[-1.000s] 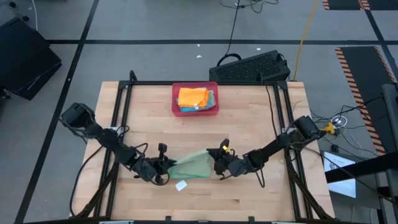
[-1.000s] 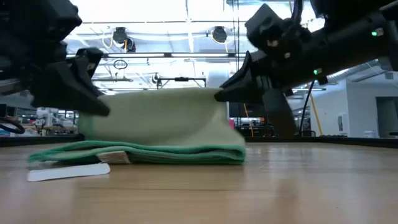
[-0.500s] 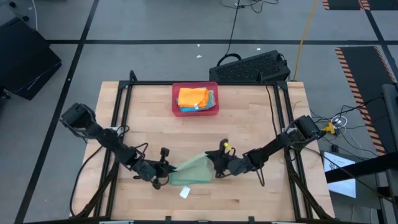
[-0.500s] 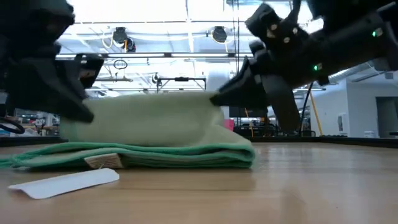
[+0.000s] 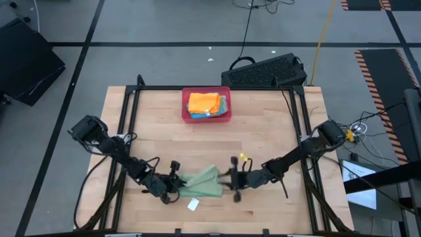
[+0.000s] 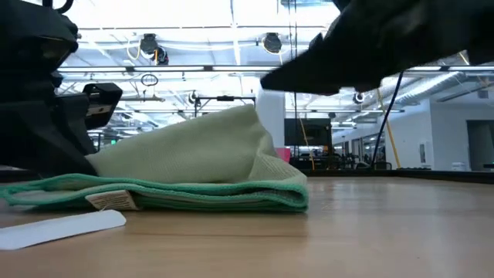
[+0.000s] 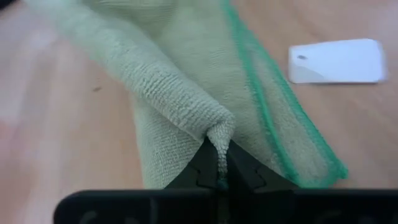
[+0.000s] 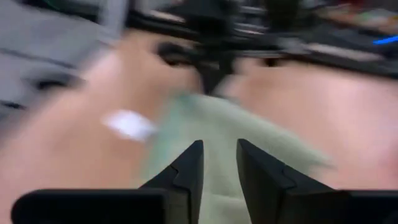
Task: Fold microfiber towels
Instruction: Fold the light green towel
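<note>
Now the left gripper (image 7: 217, 163) pinches the green towel (image 5: 202, 185); right gripper (image 8: 217, 163) parted, empty: lay the fold flat, edges aligned.

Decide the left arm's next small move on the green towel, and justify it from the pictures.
Probably open the left gripper and let go: the light green towel already lies doubled on the table, and the right gripper is open and clear of it.

Robotics lab, framed wooden test table (image 5: 263, 125), taped floor, industrial ceiling lights (image 6: 271, 42)
</note>
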Controlling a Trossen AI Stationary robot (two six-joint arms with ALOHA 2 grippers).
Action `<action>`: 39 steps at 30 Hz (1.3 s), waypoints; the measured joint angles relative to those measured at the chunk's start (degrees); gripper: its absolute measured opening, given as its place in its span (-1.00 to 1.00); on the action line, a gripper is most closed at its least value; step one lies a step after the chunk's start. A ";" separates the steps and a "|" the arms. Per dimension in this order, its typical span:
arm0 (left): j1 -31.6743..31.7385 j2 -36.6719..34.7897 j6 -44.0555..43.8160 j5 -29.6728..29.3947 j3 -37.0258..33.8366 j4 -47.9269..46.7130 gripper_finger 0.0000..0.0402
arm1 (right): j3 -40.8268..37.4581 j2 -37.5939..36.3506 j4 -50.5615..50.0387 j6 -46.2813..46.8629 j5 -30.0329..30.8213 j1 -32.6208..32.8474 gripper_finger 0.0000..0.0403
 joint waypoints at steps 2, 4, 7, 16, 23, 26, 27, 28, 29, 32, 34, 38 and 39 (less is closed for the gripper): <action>0.09 -0.10 -0.28 -3.10 0.00 -0.19 -0.95 | 0.07 1.45 2.43 5.39 -5.15 -0.32 -0.62; 0.17 -0.10 0.53 -5.93 0.00 -0.18 -0.92 | 0.09 3.31 2.81 9.37 -4.99 -0.47 -0.70; 0.69 -0.10 1.62 -8.80 0.07 -0.14 -0.92 | 0.05 6.49 5.25 12.52 -4.54 -0.62 -0.82; 3.96 -4.55 4.44 -11.64 0.25 0.03 -0.94 | 5.37 16.08 3.18 16.77 0.78 -1.77 -0.99; 2.99 -12.17 10.66 -10.75 0.35 -0.15 -0.96 | 6.38 16.22 -4.57 18.30 9.38 -6.28 -1.00; 2.03 -12.47 9.90 -7.94 0.35 -2.11 -0.94 | 6.38 15.95 -4.71 17.61 9.66 -8.53 -1.00; 1.81 -12.20 8.67 -7.72 0.35 -3.36 -0.95 | 6.38 15.94 -4.41 16.81 9.44 -9.09 -1.00; 1.74 -11.56 6.82 -7.65 0.35 -4.51 -0.97 | 6.38 15.90 -4.03 15.77 9.38 -9.49 -1.00; 1.74 -10.85 5.06 -7.65 0.37 -6.09 -0.97 | 6.36 15.88 -3.91 14.41 9.02 -9.85 -1.00; 1.63 -9.27 2.56 -8.36 0.30 -9.30 -0.95 | 6.32 15.89 -3.97 11.66 7.93 -10.66 -1.00; 1.54 -8.10 2.68 -8.41 0.37 -8.84 -0.93 | 6.32 15.90 -3.71 10.79 6.99 -11.17 -1.00; 2.09 -5.89 3.18 -8.67 0.37 -9.21 -0.97 | 6.25 15.75 -2.55 6.18 2.57 -11.70 -1.00; 2.26 -5.50 3.78 -8.43 0.35 -9.55 -0.97 | 6.22 15.33 -2.73 5.16 1.96 -11.73 -1.00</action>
